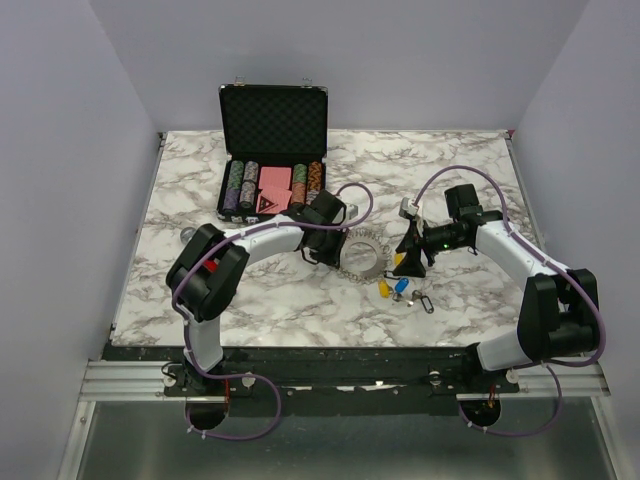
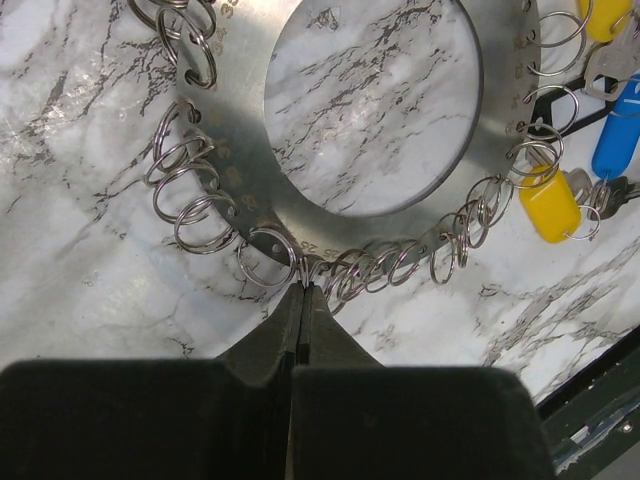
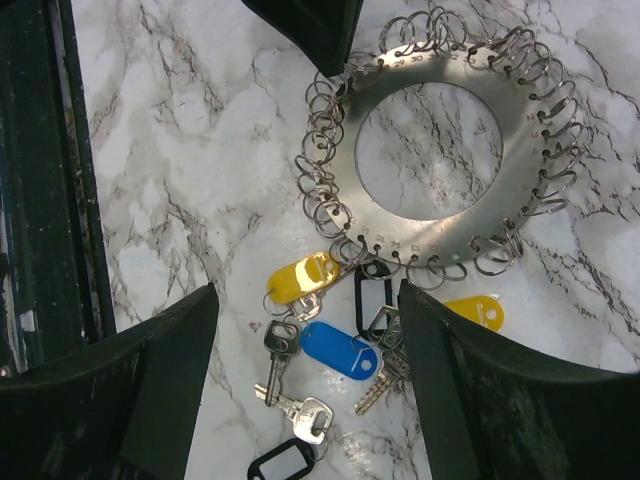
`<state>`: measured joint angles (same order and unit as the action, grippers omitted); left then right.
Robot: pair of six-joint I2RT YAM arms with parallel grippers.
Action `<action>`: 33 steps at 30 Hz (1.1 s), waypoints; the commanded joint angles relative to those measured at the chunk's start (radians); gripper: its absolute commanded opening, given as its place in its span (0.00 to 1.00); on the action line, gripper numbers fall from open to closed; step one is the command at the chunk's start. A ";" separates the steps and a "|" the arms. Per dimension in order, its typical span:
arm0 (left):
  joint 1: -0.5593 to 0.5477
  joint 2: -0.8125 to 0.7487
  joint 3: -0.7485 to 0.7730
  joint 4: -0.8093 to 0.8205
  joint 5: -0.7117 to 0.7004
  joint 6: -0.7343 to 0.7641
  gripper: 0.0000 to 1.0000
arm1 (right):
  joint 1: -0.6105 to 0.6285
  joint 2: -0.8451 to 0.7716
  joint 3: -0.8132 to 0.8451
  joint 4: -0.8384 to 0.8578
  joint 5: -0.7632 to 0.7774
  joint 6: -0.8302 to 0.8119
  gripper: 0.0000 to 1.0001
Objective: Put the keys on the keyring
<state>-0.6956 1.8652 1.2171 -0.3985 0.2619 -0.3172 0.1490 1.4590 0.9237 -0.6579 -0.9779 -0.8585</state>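
On marble table (image 1: 450, 170), keyring (image 1: 362, 255) beside keys (image 1: 395, 288); pale walls (image 1: 60, 150).

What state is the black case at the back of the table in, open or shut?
Open: the black case has its lid standing up, and rows of chips show inside.

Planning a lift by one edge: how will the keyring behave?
Likely stiff: the keyring looks like a flat metal plate, so it should tilt as one piece. Its loose split rings would probably swing and could snag the keys. The polished rim may slip in the shut left hand.
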 commanded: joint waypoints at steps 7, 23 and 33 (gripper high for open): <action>-0.001 -0.213 -0.086 0.076 0.010 -0.006 0.00 | 0.004 0.008 0.024 -0.074 -0.014 -0.072 0.80; 0.024 -0.540 -0.303 0.095 0.151 -0.069 0.00 | 0.109 0.006 0.037 -0.244 -0.119 -0.324 0.80; 0.028 -0.658 -0.415 0.176 0.209 -0.171 0.00 | 0.285 0.024 0.142 -0.299 0.002 -0.448 0.80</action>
<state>-0.6731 1.2430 0.8345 -0.2962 0.4095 -0.4213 0.4011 1.4635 0.9905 -0.8829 -1.0172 -1.1965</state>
